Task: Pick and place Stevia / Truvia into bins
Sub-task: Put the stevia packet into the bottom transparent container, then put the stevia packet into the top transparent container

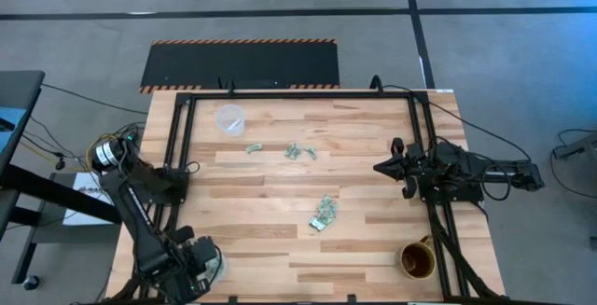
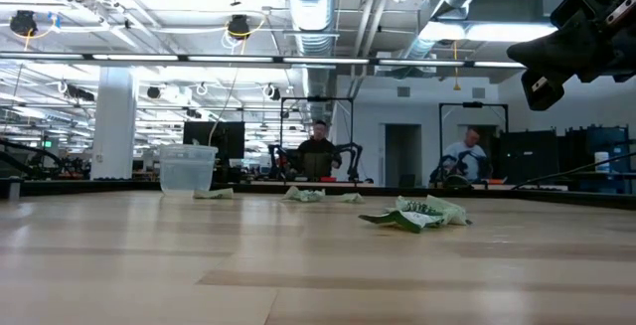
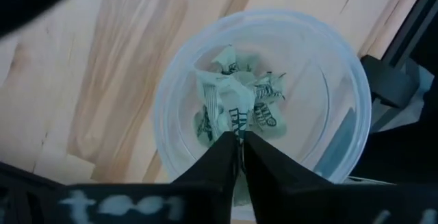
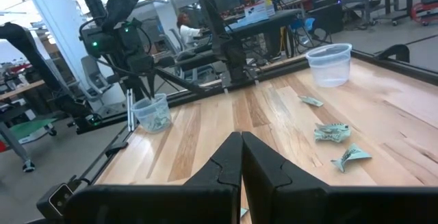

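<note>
- Left gripper [image 3: 239, 157] hangs over my near-left cup [image 3: 263, 97] at the table's near left corner; its two dark wedge-shaped fingers are pressed almost together, with a sliver of pale paper showing between the tips, though I cannot tell if that paper is truly pinched.
- Inside that cup, a round clear plastic tub with whitish translucent walls, I see a crumpled heap of green-and-white packets [image 3: 236, 104], creased and folded over each other.
- From the right wrist view the same cup [image 4: 152, 112] sits under the left arm's fingers, packets bunched at its bottom.
- Right gripper [image 1: 384, 168] hovers above the table's right side, fingers closed tip to tip and carrying nothing, well apart from any packet.
- A brown mug [image 1: 417, 260] with a handle stands near the right front corner.
- On the bare, pale wooden planks of the table [image 1: 280, 249], a rumpled cluster of packets [image 1: 324, 214] lies near the middle.
- Farther back, a looser scatter of flat little packets [image 1: 299, 151] lies spread out, with one stray packet [image 1: 252, 148] to its left.
- At the far left stands the second cup [image 1: 229, 118], same clear round plastic, upright and apart from the packets.
</note>
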